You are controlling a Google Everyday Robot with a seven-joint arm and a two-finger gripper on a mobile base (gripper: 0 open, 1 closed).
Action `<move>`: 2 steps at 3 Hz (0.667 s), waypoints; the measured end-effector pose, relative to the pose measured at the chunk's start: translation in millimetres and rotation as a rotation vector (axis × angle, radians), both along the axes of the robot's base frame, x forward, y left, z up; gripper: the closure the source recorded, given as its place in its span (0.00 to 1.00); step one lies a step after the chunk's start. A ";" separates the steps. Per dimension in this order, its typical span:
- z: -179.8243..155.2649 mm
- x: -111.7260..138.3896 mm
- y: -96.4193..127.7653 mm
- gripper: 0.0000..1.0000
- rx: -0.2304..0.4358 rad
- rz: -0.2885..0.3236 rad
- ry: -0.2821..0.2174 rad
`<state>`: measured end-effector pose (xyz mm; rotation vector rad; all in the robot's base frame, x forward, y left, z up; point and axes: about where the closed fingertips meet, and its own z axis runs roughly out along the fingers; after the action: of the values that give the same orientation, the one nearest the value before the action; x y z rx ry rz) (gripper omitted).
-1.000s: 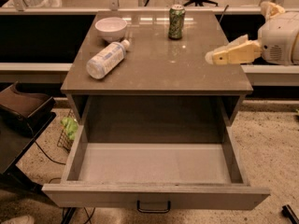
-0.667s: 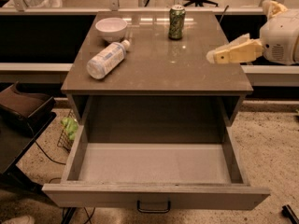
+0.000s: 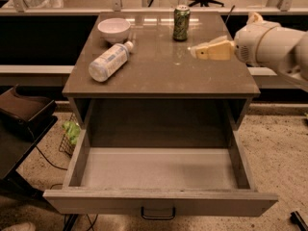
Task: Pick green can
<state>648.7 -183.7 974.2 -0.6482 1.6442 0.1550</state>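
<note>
The green can [image 3: 181,22] stands upright near the back edge of the brown tabletop [image 3: 163,73], right of centre. It is slim, mottled green and pale, with a silver rim. My gripper [image 3: 196,51] comes in from the right on a white arm [image 3: 272,46]. Its cream fingers point left, above the tabletop, a short way to the right of and nearer than the can. It holds nothing and does not touch the can.
A clear plastic bottle [image 3: 110,61] with a white label lies on its side at the table's left. A white bowl [image 3: 114,30] stands behind it. The table's drawer [image 3: 159,177] is pulled open toward me. A dark table [image 3: 24,114] stands at the left.
My gripper and arm have moved left over the tabletop, closer to the green can. The can, bottle and bowl have not moved.
</note>
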 end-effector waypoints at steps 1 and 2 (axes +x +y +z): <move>-34.6 77.9 -20.5 0.00 0.137 -0.138 -0.013; -56.5 122.4 -24.3 0.00 0.192 -0.157 -0.039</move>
<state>771.1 -208.0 917.7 -0.3736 1.6120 0.1824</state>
